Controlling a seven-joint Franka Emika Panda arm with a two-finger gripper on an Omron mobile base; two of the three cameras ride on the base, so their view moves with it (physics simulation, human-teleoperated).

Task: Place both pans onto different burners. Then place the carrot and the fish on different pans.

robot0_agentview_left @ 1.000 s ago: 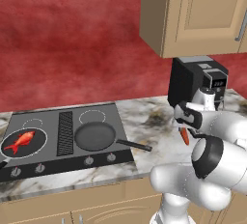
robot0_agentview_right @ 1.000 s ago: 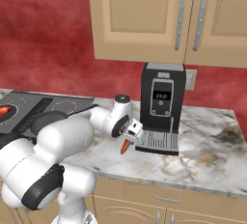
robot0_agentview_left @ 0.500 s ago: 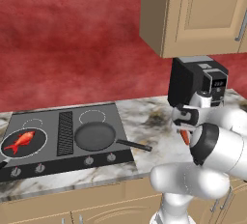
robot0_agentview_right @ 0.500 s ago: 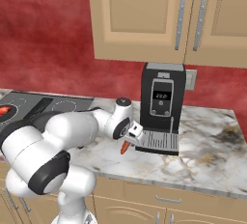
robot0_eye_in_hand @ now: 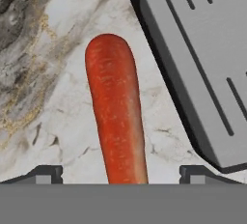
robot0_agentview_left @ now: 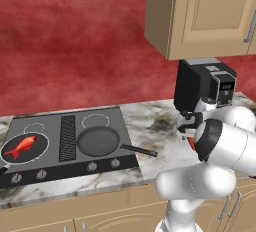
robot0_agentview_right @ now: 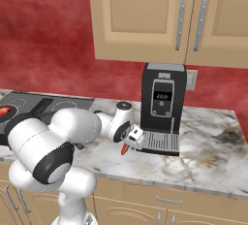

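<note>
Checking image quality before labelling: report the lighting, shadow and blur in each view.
Left base view: even light, fish crisp, no glare. Right base view: sharp, carrot dim under the arm. Hand view: carrot large and sharp, counter evenly lit.

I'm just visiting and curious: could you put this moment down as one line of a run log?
stage: reaching for carrot | gripper: open, astride carrot by coffee machine | fish: in left pan | right pan: empty, on burner
</note>
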